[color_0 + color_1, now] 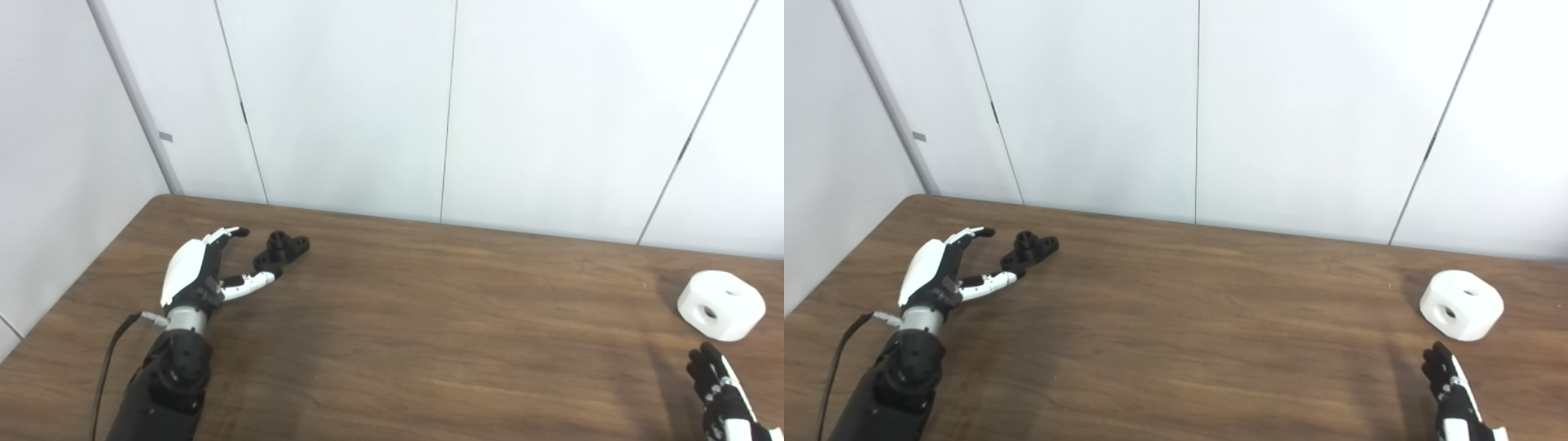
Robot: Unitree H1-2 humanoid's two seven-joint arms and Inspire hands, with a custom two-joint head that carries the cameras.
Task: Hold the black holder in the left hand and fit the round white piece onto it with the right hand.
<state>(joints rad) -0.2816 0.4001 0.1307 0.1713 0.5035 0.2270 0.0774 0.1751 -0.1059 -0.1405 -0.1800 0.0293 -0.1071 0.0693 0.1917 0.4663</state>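
The black holder lies flat on the brown table at the far left; it also shows in the right eye view. My left hand is open just left of it, thumb tip touching or nearly touching its near end, fingers spread beside it. The round white piece, with holes in its top and side, sits at the far right; it also shows in the right eye view. My right hand is open, low at the bottom right, just short of the white piece and apart from it.
White wall panels stand right behind the table's far edge. The table's left edge runs close to my left arm, with a cable along it.
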